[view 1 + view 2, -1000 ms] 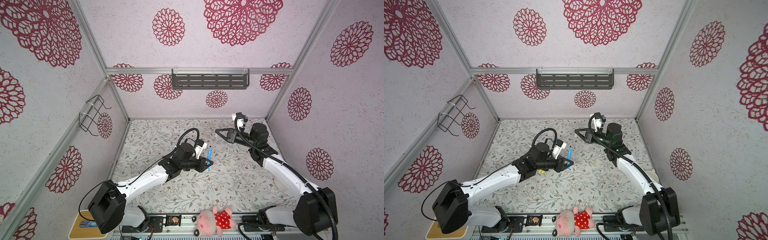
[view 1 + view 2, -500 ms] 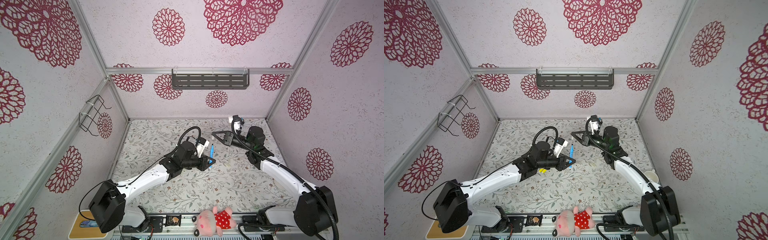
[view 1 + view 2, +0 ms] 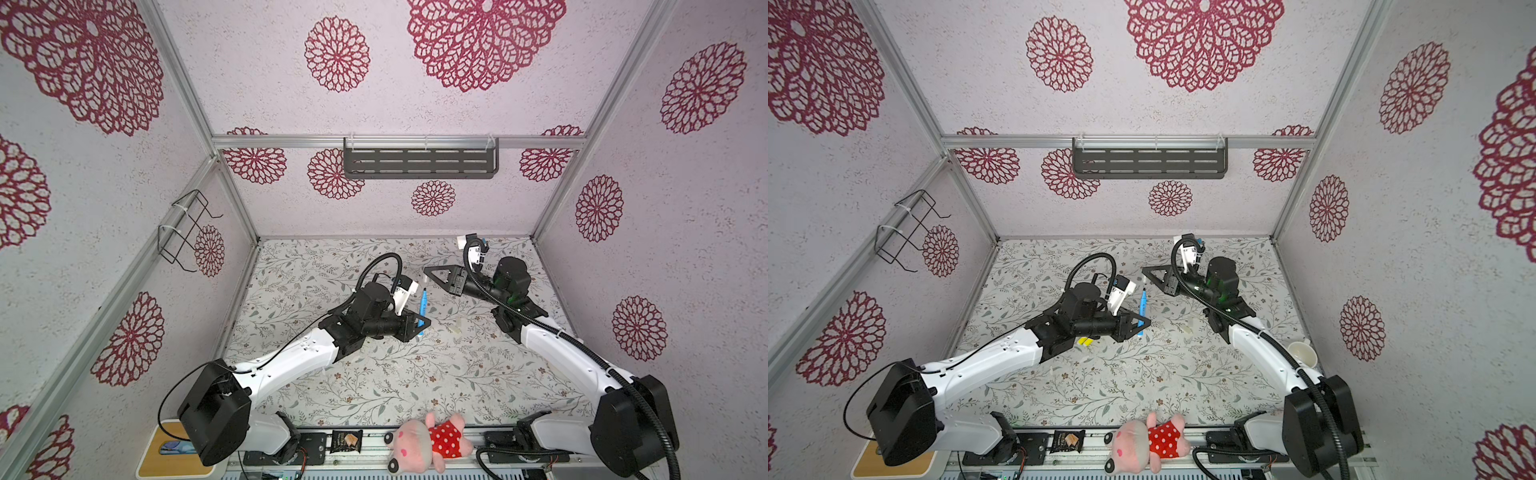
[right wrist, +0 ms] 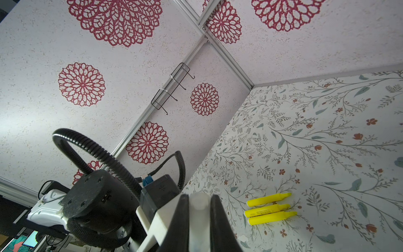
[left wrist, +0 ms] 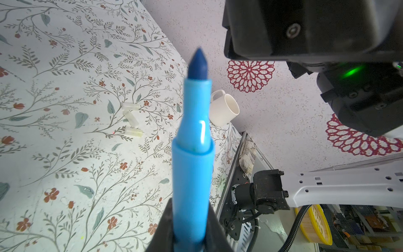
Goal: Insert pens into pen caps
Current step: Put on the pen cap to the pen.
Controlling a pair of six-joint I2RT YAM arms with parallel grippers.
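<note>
A: Right wrist view is showing three yellow pens point(image 4: 270, 209) lying side by side, touching, on the matte floral table cover point(image 4: 327, 141); they are looking glossy and slim, with tapered tips. What is sitting to their right?
B: The left gripper point(image 5: 189, 209) is clamping the blue pen point(image 5: 192, 152) by its smooth round barrel, black jaws pressing on both sides; the darker cone-shaped tip is pointing away from the wrist, uncapped.
A: And the right gripper point(image 4: 199, 201)?
B: It is pinching a whitish translucent pen cap point(image 4: 199, 218), a short tube, between flat black jaws. In both top views its tip is hovering near the pen's tip; whether they are touching I cannot tell.
A: Further right?
B: Three loose caps point(image 5: 132, 119), frosted little cylinders, are lying close together on the cover, and a smooth white mug point(image 5: 224, 108) with a loop handle is sitting near the right wall
</note>
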